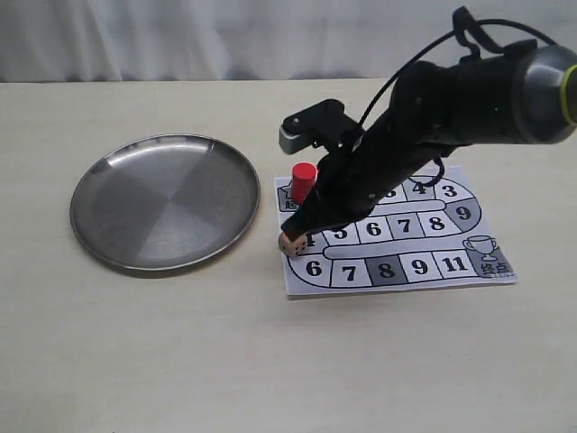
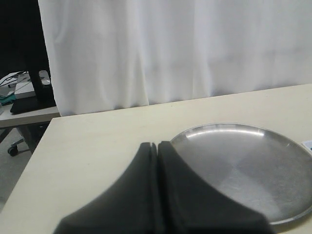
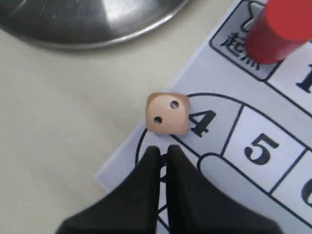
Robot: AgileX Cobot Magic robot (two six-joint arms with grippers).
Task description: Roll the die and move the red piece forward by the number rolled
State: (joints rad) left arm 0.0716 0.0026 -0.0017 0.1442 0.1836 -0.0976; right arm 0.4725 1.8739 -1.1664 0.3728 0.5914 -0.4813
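1. On the board (image 3: 122, 163) edge beside square 4, the die (image 3: 167, 113) lies free, two pips facing up.
2. Red piece (image 3: 280, 31): upright on the start square, not yet advanced.
3. Right hand (image 3: 163, 152): fingers pressed together, empty, just beside the die.
4. Left hand (image 2: 157, 145): fingers together, empty, near the plate (image 2: 243, 165).
5. Judgement: whether the roll is done is unclear; the piece move is left.

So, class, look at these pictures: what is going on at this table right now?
The right gripper hangs shut over the left end of the game board, its fingertips just short of the die. The die lies by square 4 with a two-pip face showing. The red piece stands upright on the start square, not yet moved. The left gripper is shut and holds nothing, near the steel plate.
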